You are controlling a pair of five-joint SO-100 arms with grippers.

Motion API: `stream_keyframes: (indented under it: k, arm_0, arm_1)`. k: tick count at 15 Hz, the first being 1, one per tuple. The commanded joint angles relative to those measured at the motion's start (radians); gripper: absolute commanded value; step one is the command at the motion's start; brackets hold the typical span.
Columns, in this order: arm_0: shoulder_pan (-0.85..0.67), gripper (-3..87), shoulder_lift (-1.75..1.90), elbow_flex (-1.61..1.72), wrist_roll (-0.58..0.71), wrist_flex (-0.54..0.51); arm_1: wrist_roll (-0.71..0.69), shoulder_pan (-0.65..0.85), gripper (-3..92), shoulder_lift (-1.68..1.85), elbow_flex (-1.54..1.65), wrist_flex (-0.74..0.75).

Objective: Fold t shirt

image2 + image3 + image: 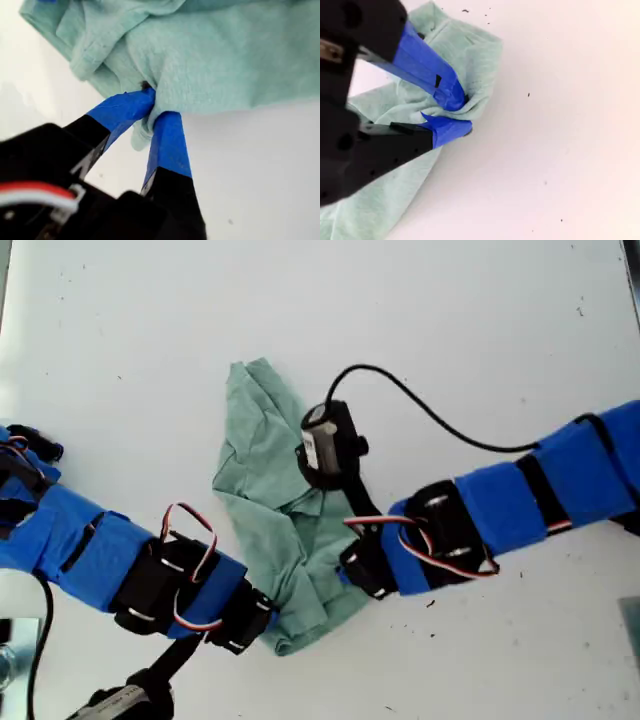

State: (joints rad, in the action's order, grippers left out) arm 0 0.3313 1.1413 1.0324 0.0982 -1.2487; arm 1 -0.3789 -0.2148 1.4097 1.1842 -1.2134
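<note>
Pale sage-green knit cotton t shirt: crumpled in a bunched heap, mid white surface, exterior view. My first claw, blue-taped tips: clenched on a pinch of the shirt's edge. My second claw, blue-taped tips: likewise clenched on a fold of the shirt. Two blue-wrapped arms reach in from the exterior view's left and right.
</note>
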Motion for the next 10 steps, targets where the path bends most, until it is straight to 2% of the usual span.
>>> stream_keyframes:
  k: [1, 5, 7, 9, 10]
  arm_0:
    - [-0.120, -0.2, 0.161, 0.060, 0.012, -0.031]
    - [-0.383, -0.2, 0.324, 0.173, 0.156, -0.057]
    - [-0.509, -0.2, 0.436, 0.325, 0.202, -0.037]
    - [-0.601, 0.6, 0.627, 0.541, 0.218, 0.044]
    - [-0.629, 14.2, 0.744, 0.634, 0.224, 0.077]
  arm_1:
    - [-0.118, 0.164, 2.2, 0.095, -0.015, 0.048]
    - [-0.295, 0.407, 2.2, 0.135, -0.052, 0.078]
    - [-0.341, 0.495, 2.2, 0.138, -0.031, 0.129]
    - [-0.379, 0.552, 2.3, 0.137, -0.005, 0.204]
    - [-0.380, 0.581, 14.6, 0.133, -0.009, 0.229]
